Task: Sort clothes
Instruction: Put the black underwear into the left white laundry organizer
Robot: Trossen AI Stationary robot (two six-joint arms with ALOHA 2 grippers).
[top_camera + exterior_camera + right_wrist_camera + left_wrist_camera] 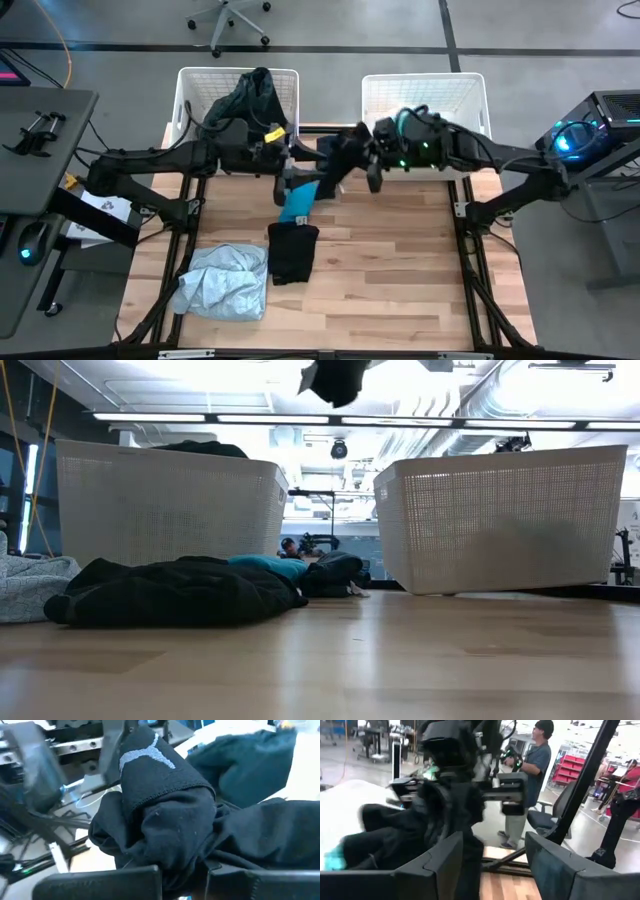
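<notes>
My right gripper point(362, 152) is shut on a black garment with a white logo point(145, 757), held high over the far middle of the table. The garment also shows at the top of the low view point(335, 380). My left gripper point(492, 865) is open just left of it point(290, 170), and the garment's hanging part point(445, 815) is right in front of its fingers. A teal garment point(298, 202), a black garment point(292, 250) and a pale blue garment point(222, 282) lie flat on the table. Dark clothes point(245, 95) fill the left basket. My right gripper pinches a bunched, several-layered wad of the black garment point(182, 865) between its two fingers. The fingers come level from the table's right. The garment is lifted clear of the table and hangs slack around and below the fingers. Whether my left gripper touches the garment, I cannot tell.
Two white lattice baskets stand at the far edge, the left one point(190, 100) and the right one point(470, 95). Bare wood lies on the table's right half point(400, 270). A person point(530, 765) stands in the room beyond.
</notes>
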